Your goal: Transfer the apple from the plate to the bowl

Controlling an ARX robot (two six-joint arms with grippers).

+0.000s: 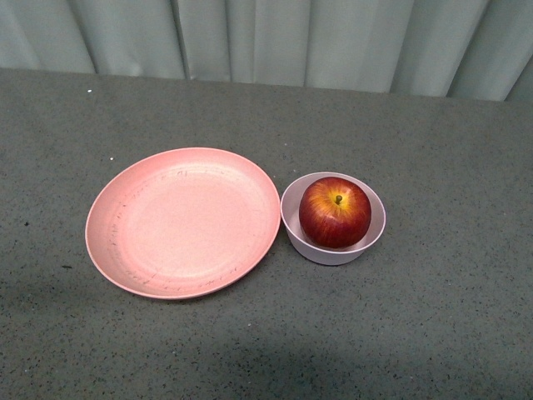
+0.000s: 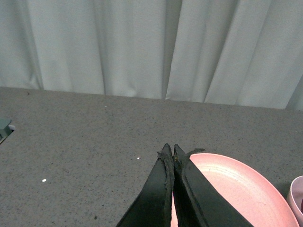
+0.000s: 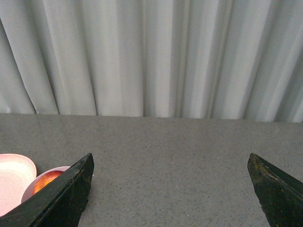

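Observation:
The dark-red apple (image 1: 335,212) sits stem up inside the small pale pink-lilac bowl (image 1: 293,223). The wide salmon-pink plate (image 1: 182,222) lies bare just left of the bowl, almost touching it. Neither gripper shows in the front view. In the left wrist view my left gripper (image 2: 170,150) is shut and empty, its tips by the plate's (image 2: 236,184) far left rim; a sliver of the bowl (image 2: 297,196) shows at the edge. In the right wrist view my right gripper (image 3: 170,161) is wide open and empty, with the apple (image 3: 46,179), bowl (image 3: 57,169) and plate (image 3: 14,177) beside one finger.
The grey speckled table (image 1: 433,333) runs back to a pale curtain (image 1: 291,37). A small pale object (image 2: 4,128) lies at the table's edge in the left wrist view.

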